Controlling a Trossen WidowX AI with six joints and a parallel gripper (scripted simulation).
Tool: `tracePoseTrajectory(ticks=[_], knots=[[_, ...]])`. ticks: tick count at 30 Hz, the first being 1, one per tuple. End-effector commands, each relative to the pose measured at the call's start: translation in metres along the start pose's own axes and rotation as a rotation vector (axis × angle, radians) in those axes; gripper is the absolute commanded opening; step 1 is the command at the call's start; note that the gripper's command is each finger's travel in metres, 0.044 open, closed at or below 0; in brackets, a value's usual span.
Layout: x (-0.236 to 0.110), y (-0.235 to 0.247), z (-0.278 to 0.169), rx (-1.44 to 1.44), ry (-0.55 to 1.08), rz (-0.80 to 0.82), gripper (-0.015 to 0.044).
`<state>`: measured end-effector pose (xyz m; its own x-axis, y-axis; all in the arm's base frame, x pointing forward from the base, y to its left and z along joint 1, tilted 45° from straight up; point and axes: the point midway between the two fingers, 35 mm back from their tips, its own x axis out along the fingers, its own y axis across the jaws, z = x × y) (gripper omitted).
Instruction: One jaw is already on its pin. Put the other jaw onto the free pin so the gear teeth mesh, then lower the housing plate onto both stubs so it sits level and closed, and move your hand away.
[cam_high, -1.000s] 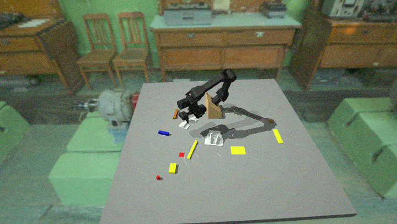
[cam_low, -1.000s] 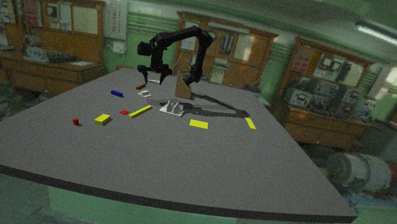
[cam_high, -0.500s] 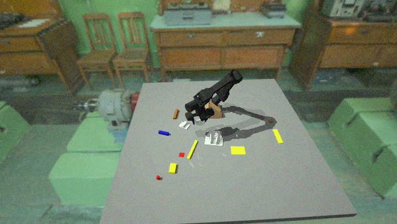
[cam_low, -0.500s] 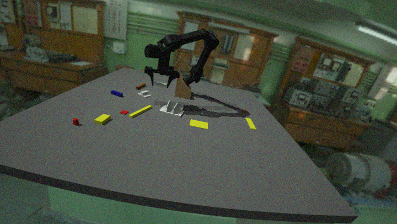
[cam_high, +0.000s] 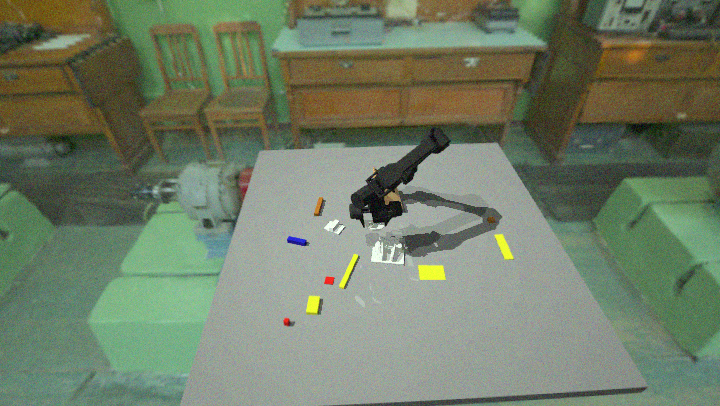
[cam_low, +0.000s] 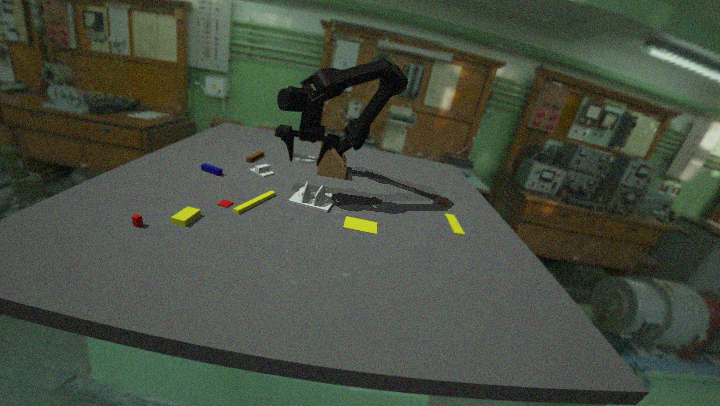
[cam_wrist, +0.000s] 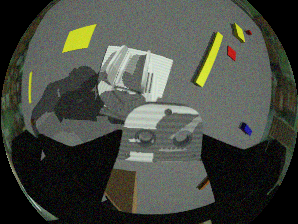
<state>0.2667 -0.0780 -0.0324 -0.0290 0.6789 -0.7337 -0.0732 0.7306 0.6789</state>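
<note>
Above tabletop (cam_high: 403, 332) (cam_low: 322, 282), hand (cam_high: 375, 224) (cam_low: 305, 158) (cam_wrist: 161, 136) pts down.
</note>
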Motion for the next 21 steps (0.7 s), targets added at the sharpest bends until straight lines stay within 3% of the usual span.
tracePoseTrajectory(ticks=[1, 11, 21], knots=[[0.004, 0.015, 0.001, 0.069, 0.007, 0.015, 0.0351], [0.009, 0.046, 0.006, 0.223, 0.013, 0.03, 0.0351], [0.009, 0.048, 0.007, 0.233, 0.013, 0.031, 0.0351]])
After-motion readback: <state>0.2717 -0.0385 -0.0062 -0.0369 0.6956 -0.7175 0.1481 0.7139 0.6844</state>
